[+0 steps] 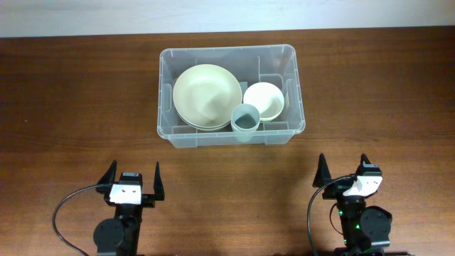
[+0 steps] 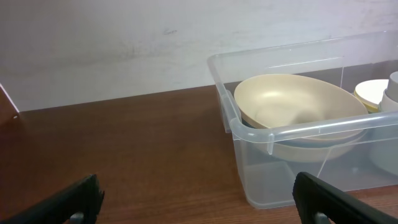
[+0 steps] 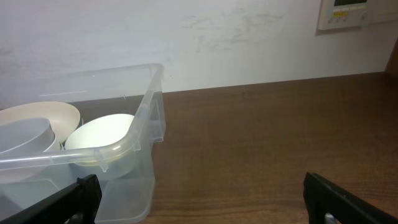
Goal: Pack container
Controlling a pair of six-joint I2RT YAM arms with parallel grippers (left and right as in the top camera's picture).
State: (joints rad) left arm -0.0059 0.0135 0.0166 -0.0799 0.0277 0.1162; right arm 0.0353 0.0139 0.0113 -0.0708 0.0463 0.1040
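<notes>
Clear container [image 1: 229, 50] sits mid-table [image 1: 71, 92], holding a large bowl [image 1: 207, 96], a small bowl [image 1: 264, 100] and a cup [image 1: 245, 119] packed close together. Left gripper [image 1: 134, 171] and right gripper [image 1: 344, 162] sit well apart from it, with jaws spread wide and nothing held. Likely risks: a finger clipping the rim and shoving the light bin, or a descent into the crowded interior toppling the cup.

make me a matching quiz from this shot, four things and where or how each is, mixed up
Things
1. large cream bowl
2. small white bowl
3. grey-blue cup
4. left gripper

Places or states
a. in the container, right of the cup
b. in the container's left half
c. between the two bowls, at the container's near side
d. open, outside the container

Pairs: 1-b, 2-a, 3-c, 4-d
</notes>
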